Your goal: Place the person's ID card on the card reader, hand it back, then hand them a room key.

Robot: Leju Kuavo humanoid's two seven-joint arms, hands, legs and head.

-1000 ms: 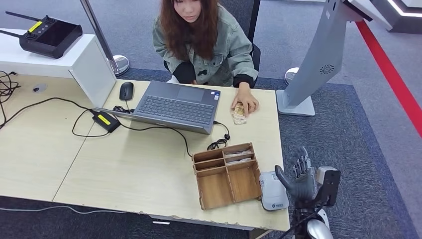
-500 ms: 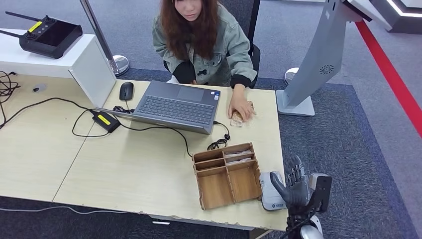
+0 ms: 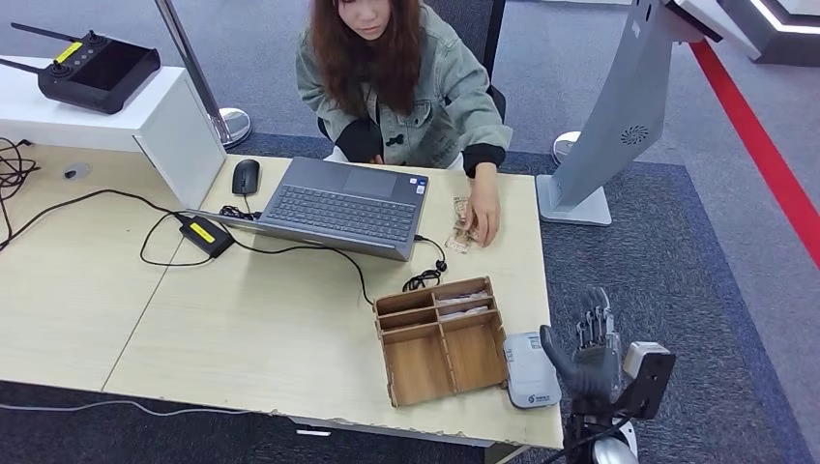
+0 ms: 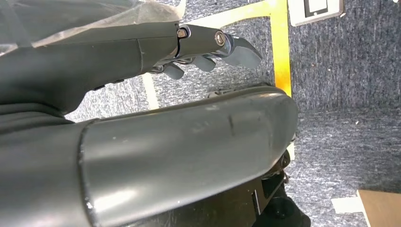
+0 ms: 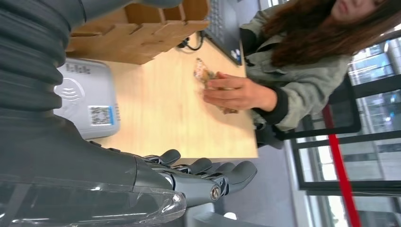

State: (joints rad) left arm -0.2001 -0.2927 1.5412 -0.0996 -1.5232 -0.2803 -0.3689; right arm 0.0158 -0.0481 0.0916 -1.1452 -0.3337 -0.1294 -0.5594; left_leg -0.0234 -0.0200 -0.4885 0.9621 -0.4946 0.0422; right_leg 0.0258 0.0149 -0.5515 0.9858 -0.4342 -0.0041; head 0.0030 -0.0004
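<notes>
Pale wood-grain desk [image 3: 290, 319] from the head view; several small tan patterned pieces lie loosely spread near the far right corner of the desk just beside the laptop [image 3: 343, 205], with the person's hand [image 3: 483, 215] resting on them, the spread running roughly toward the near edge; the right hand [image 3: 587, 350] hovers off the desk's right edge near the near corner, dark fingers apart and holding nothing, so the pieces sit well ahead of it and a bit toward the desk's middle; the grey plastic card reader [image 3: 531, 370] is just beside that hand, touching the slotted wooden tray [image 3: 440, 340]; I'd say the right arm is clearly the nearer one. Left wrist view: the left hand [image 4: 142, 47] hangs over grey carpet; its fingers are stretched out open. Right wrist view: matte grey fingers [image 5: 208, 172] loosely spread with nothing in them, smooth rounded reader close by, patterned pieces under the person's fingertips further along the desk.
</notes>
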